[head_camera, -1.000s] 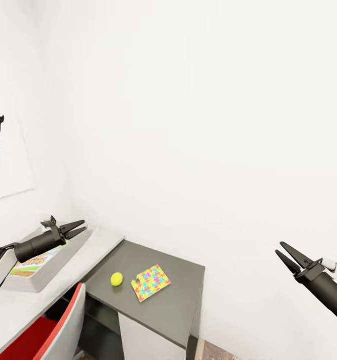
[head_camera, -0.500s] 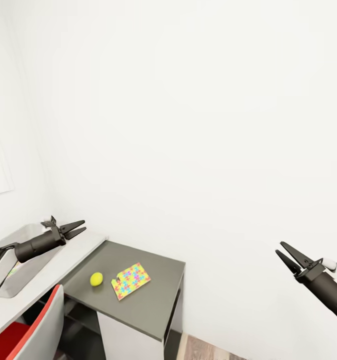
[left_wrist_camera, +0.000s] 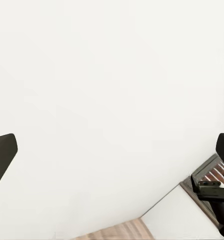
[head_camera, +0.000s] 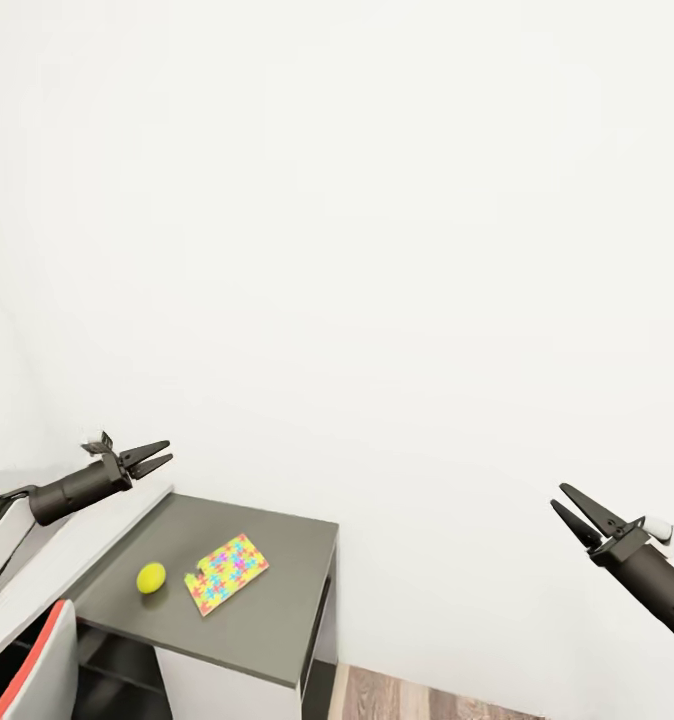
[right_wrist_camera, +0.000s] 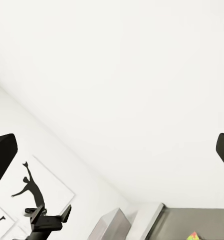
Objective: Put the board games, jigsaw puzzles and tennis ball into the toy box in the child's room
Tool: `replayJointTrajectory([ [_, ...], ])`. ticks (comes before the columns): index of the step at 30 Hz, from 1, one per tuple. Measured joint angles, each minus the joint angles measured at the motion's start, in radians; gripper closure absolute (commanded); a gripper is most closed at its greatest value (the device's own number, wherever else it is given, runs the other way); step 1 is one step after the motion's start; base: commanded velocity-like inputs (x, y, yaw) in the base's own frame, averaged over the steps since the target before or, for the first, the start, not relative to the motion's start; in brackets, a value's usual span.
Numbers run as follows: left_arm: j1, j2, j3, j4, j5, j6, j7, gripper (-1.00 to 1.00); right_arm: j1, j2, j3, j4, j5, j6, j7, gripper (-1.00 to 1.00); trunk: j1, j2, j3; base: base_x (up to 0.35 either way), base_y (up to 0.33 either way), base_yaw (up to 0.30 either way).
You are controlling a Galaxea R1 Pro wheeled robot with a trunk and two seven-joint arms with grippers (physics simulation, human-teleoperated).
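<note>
Since 1 second ago the whole head picture has slid leftward, a turn of the camera and not of the things: the board game in the toy box and the dancer poster have passed out of it, and more bare white wall (head_camera: 397, 250) now stands ahead. Both grippers sit at the same spots in the picture as before. Left gripper (head_camera: 155, 459) is raised above the pale bench (head_camera: 52, 560), its jaws parted a little, holding and touching nothing. Right gripper (head_camera: 575, 506) hangs in open air before the wall, well apart from the furniture, its jaws spread in a moderate V, also empty. On the dark grey bench (head_camera: 277, 590) the tennis ball (head_camera: 151, 577) lies just beside the jigsaw puzzle (head_camera: 227, 573), a flat multicoloured piece; the 2 are close but not touching. A red-edged chair (head_camera: 37, 680) shows at the lower corner, and wood floor (head_camera: 427, 700) beneath the bench. From the right wrist camera a dancer poster (right_wrist_camera: 29, 185) on the far wall appears, with the left gripper (right_wrist_camera: 48, 218) in front of it, a grey box (right_wrist_camera: 109, 225) and a corner of the puzzle (right_wrist_camera: 194, 236) on the dark top. From the left wrist camera comes mostly wall, a strip of floor (left_wrist_camera: 114, 231), and the right gripper (left_wrist_camera: 211, 187).
</note>
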Motion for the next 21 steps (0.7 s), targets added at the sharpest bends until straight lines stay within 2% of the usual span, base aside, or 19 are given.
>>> replayJointTrajectory([
  [8,0.0,0.0,-0.001,0.0,0.0,0.0,0.001,-1.0,0.0,0.001,0.001,0.0,0.0,-0.001,0.0,-1.0,0.0,0.0,0.0,0.0,0.047,-0.279],
  [21,0.0,-0.001,-0.001,0.0,0.0,0.0,0.002,-1.0,0.0,0.002,0.001,-0.001,0.002,-0.004,-0.003,-1.0,0.0,0.0,0.0,0.0,0.12,-0.279],
])
